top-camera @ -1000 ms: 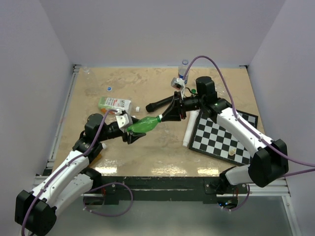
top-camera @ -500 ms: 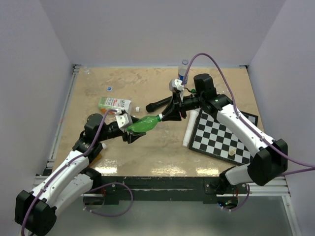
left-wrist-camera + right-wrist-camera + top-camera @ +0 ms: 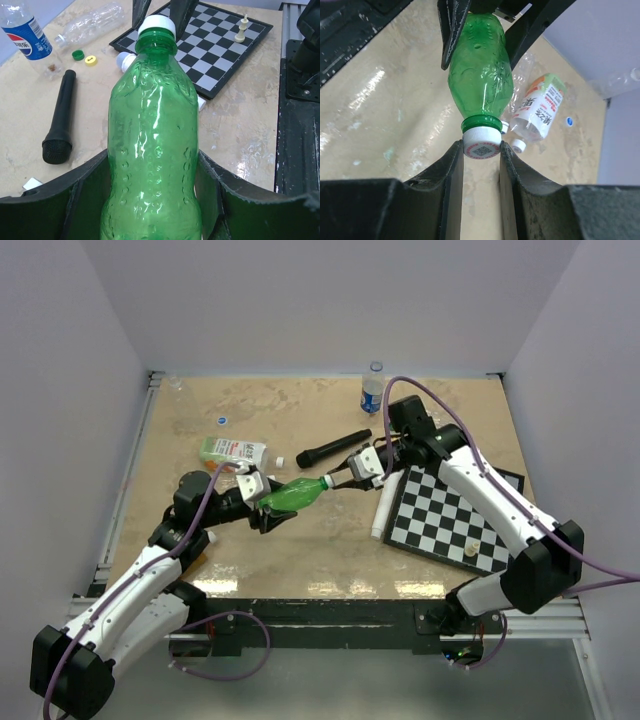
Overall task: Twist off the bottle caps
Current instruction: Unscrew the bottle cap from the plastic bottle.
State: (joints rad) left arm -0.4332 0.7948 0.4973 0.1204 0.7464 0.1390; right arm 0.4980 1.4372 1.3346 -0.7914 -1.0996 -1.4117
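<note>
The left gripper (image 3: 151, 160) holds the green bottle (image 3: 150, 100) around its body; the right gripper (image 3: 481, 152) seems closed on its white cap (image 3: 481, 141).

Both arms reach inward, tips facing; left pincer (image 3: 268, 502) clamped half-wide, right pincer (image 3: 340, 480) pinched narrow.

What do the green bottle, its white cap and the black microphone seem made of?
The green bottle looks like thin translucent plastic, glossy; highlights streak its dimpled wall. The white cap is probably opaque moulded plastic, white with a printed top and a satin look. The black microphone has a matte body, plastic or coated metal, unclear which; its head looks like fine mesh.
</note>
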